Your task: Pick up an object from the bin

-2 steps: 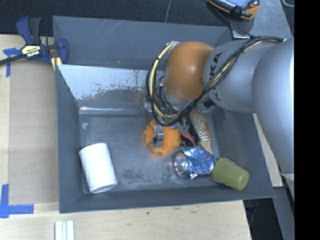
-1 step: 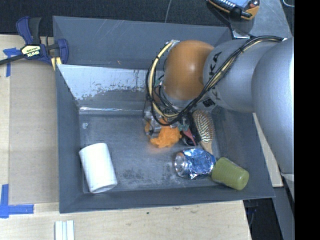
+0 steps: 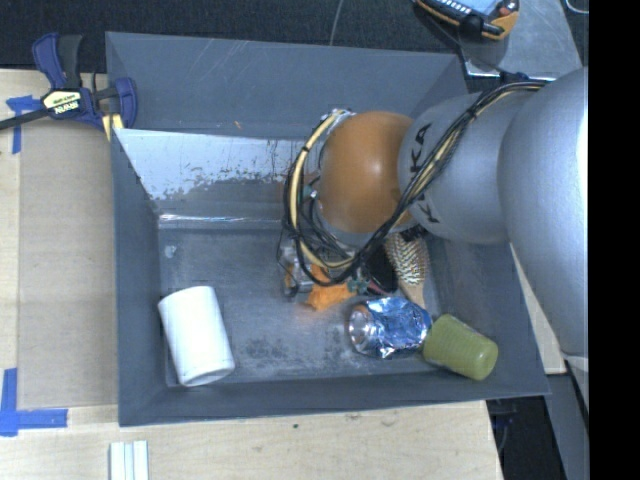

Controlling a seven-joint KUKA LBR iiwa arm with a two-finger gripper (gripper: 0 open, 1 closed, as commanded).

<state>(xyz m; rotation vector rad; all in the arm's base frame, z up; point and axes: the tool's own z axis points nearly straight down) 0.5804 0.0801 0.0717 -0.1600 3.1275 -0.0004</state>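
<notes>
"Five loose things in the bin point(image 3: 135, 268), is it? Take them from the left."

"Yes. Near the bin's front-left corner a white cylinder point(image 3: 198, 334) lies on its side, well apart from the rest. At the middle of the floor my gripper point(image 3: 298, 278) is down low, beneath my orange wrist cover point(image 3: 365, 173). I cannot tell whether it is open or closed, or whether it has hold of anything. A small orange piece point(image 3: 325, 297) lies just beside its tip."

"And further right?"

"A crumpled blue-and-silver drink can point(image 3: 390, 328) near the front edge, a bristle brush point(image 3: 409, 264) behind it, then an olive-green cylinder point(image 3: 461, 347) touching the can, toward the front-right corner."
</notes>
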